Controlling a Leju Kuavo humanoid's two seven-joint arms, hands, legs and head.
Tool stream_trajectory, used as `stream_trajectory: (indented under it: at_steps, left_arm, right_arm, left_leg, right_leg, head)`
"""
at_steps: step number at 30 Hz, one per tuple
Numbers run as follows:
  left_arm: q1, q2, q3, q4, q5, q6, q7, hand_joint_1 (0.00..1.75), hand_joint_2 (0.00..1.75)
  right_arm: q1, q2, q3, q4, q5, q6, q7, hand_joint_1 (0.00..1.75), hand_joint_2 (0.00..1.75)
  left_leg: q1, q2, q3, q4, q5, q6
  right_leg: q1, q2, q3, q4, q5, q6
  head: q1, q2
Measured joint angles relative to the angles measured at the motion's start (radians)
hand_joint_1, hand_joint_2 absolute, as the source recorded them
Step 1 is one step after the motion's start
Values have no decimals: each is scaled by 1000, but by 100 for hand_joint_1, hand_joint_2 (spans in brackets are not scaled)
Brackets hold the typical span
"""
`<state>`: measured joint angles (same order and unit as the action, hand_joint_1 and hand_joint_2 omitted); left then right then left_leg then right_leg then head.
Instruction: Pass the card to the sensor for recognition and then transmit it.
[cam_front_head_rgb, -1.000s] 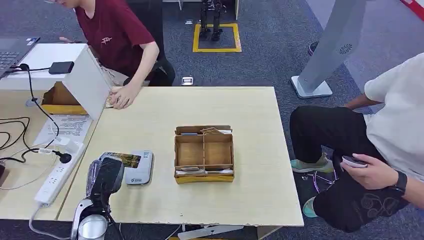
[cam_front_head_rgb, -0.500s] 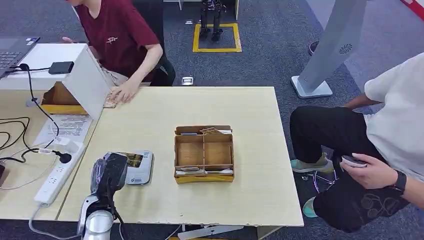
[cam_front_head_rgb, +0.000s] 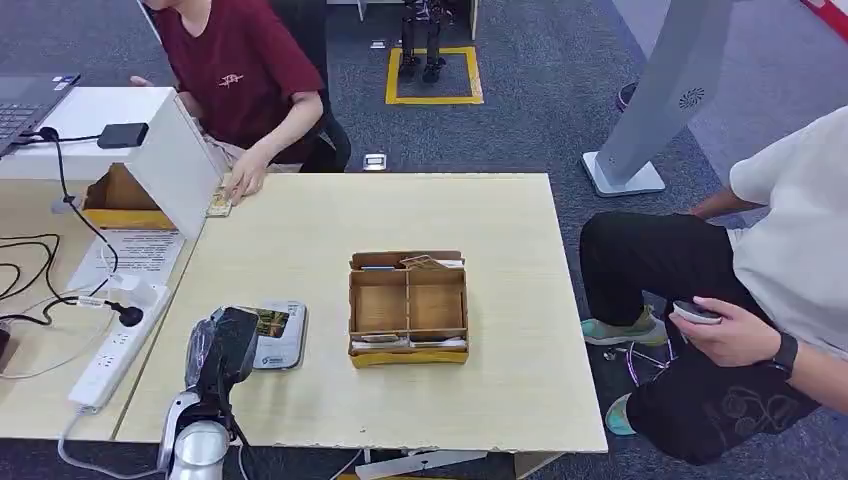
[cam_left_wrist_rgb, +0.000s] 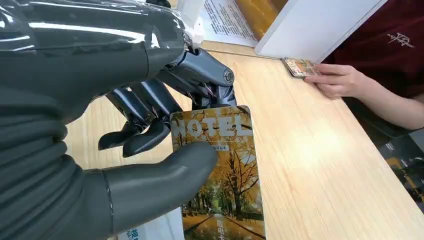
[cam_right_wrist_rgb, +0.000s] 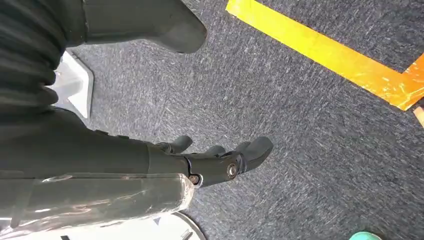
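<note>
At the lower left of the head view, the left hand grasps the card over the sensor, the grey pad on the table. To do this step well, I judge the card should lie flat and low over the pad and be held steady until it reads, without the thumb sliding.

The left wrist view shows what the head view cannot: the thumb pressing on the card's printed face, with the fingers behind its top edge. The right wrist view shows the right hand hanging over carpet, fingers nearly straight and holding nothing.

Further up the head view sits the tray, and at the upper left a person's hand rests on another card.
</note>
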<state>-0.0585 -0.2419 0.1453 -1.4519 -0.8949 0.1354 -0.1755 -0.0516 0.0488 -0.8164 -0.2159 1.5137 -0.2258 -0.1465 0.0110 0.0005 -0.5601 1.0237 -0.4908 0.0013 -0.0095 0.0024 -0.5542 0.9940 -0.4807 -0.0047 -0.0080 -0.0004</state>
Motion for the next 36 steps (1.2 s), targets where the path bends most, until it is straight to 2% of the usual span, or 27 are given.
stream_trajectory:
  at_steps: [20,36]
  left_arm:
    - [-6,-4,7,10,-6,-1,-3,175,175]
    - [-41,-7,9,87,-50,3,1,175,175]
  right_arm:
    - [-1,0,5,0,0,3,0,0,175]
    - [-7,0,29,0,0,13,7,0,175]
  left_leg:
    - [0,0,0,0,0,0]
    - [0,0,0,0,0,0]
  right_leg:
    - [0,0,0,0,0,0]
    - [0,0,0,0,0,0]
  head:
    - [0,0]
    - [0,0]
